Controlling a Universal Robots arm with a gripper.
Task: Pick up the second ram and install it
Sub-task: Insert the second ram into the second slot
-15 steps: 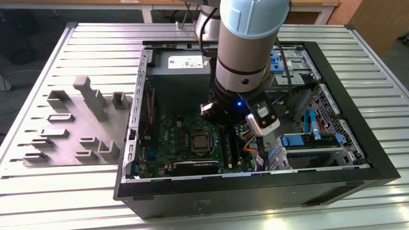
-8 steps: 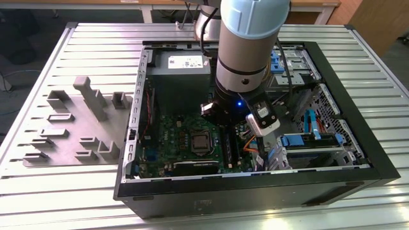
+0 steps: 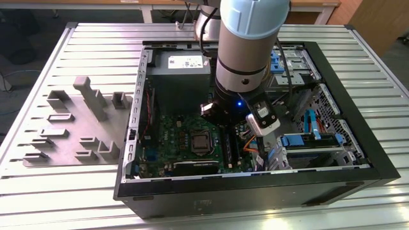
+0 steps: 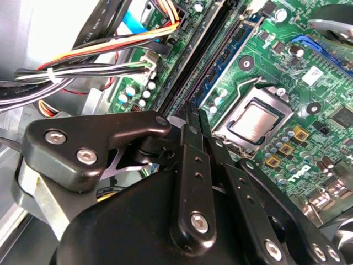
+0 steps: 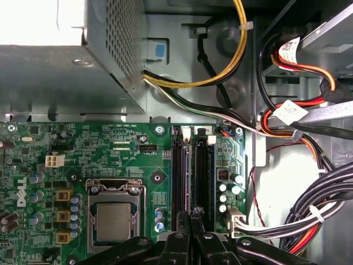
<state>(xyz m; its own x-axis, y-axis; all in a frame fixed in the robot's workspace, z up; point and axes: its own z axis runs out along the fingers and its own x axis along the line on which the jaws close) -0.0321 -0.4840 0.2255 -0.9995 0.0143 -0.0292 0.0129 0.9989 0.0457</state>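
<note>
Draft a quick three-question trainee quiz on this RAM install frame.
1. True or false: the computer case is closed.
2. In the exterior view, on which side of the case does the grey tray lie?
3. The gripper hangs nearest to: A the grey tray, B the memory slots, C the processor.
Key: 1 false; 2 the exterior view's left; 3 B.

My arm stands near vertical, wrist turned straight down. At its end my gripper hangs low, black fingers drawn together, tips nearly touching, a sliver between. Cannot tell whether anything is pinched there.
</note>
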